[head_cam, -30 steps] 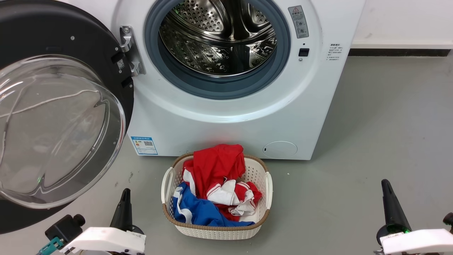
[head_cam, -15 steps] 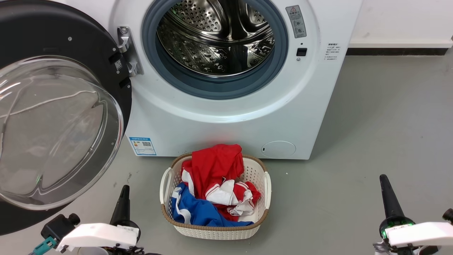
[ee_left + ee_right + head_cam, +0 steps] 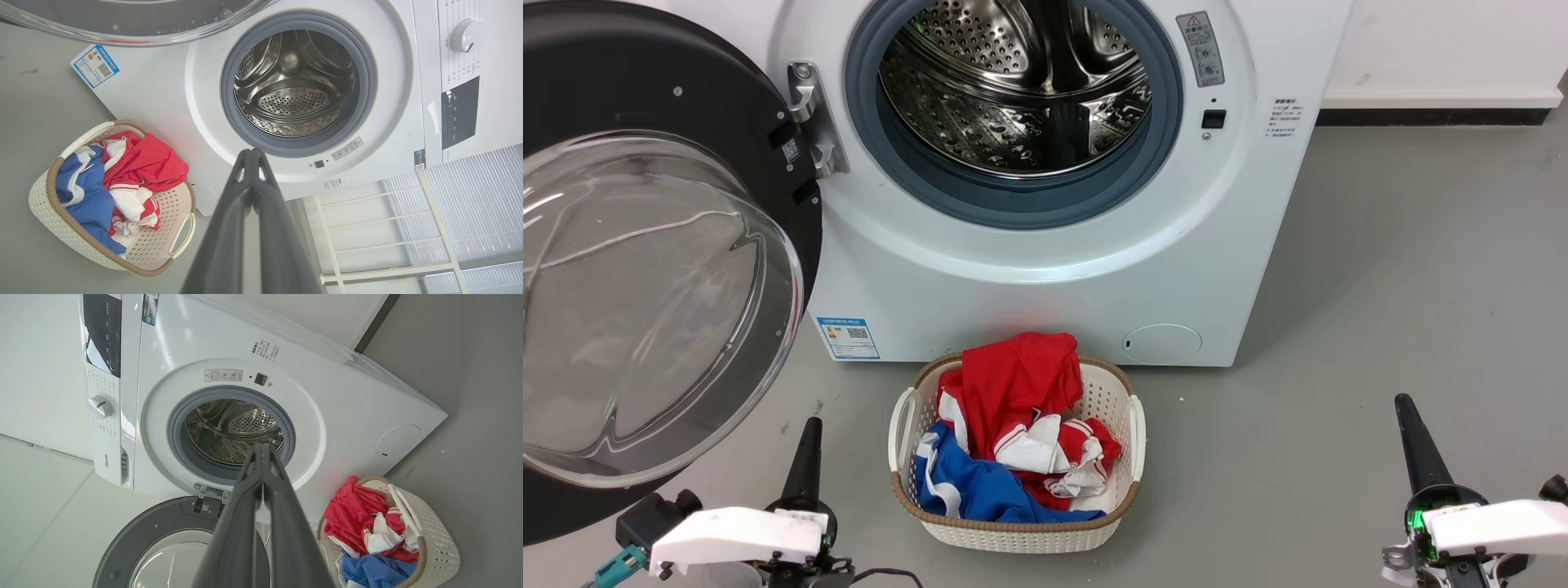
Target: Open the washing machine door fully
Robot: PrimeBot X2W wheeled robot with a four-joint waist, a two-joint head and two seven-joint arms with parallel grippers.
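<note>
1. Left gripper (image 3: 809,429) and right gripper (image 3: 1403,406) sit slightly higher in the head view than a second ago. Everything else slides left together, a camera shift.
2. "Hisense" reads on the washing machine (image 3: 347,416); its blue label (image 3: 848,337) carries a QR code.
3. Both pincers are pinched tip to tip, empty, touching nothing.
4. The washing machine door (image 3: 645,98) hangs swung wide, left of the drum mouth (image 3: 1013,90).

Head view, lower left: left gripper (image 3: 809,429), long dark tapered fingers on a round black base. White left wrist shell (image 3: 737,527), black knobbed block (image 3: 654,514), teal connector (image 3: 617,565), thin black cable (image 3: 890,574). Lower right: right gripper (image 3: 1403,406), same fingers; white right wrist shell (image 3: 1499,523), green light (image 3: 1419,519), bare metal bracket (image 3: 1395,557). Wrist views: fingers (image 3: 229,232) matte dark grey, narrowing to tips.
</note>
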